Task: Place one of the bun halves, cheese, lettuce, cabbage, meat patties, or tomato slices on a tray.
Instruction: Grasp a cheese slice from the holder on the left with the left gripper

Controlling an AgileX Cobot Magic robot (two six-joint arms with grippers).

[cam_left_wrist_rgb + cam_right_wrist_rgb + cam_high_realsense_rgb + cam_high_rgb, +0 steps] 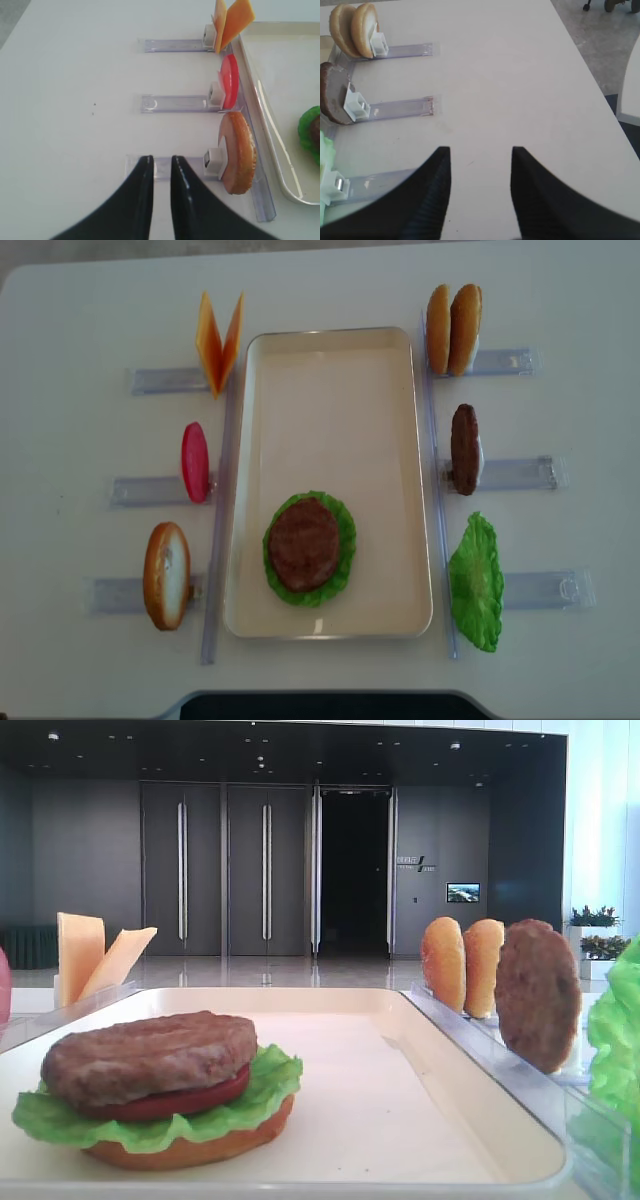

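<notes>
On the cream tray lies a stack: a bun half, lettuce, a tomato slice and a meat patty on top. Left of the tray, cheese, a tomato slice and a bun half stand in clear holders. To its right stand two bun halves, a patty and lettuce. My left gripper hovers short of the bun's holder, fingers a narrow gap apart and empty. My right gripper is open over bare table.
Clear plastic holder rails stick out from both long sides of the tray. The table's right edge runs close by in the right wrist view. Neither gripper shows in the overhead view.
</notes>
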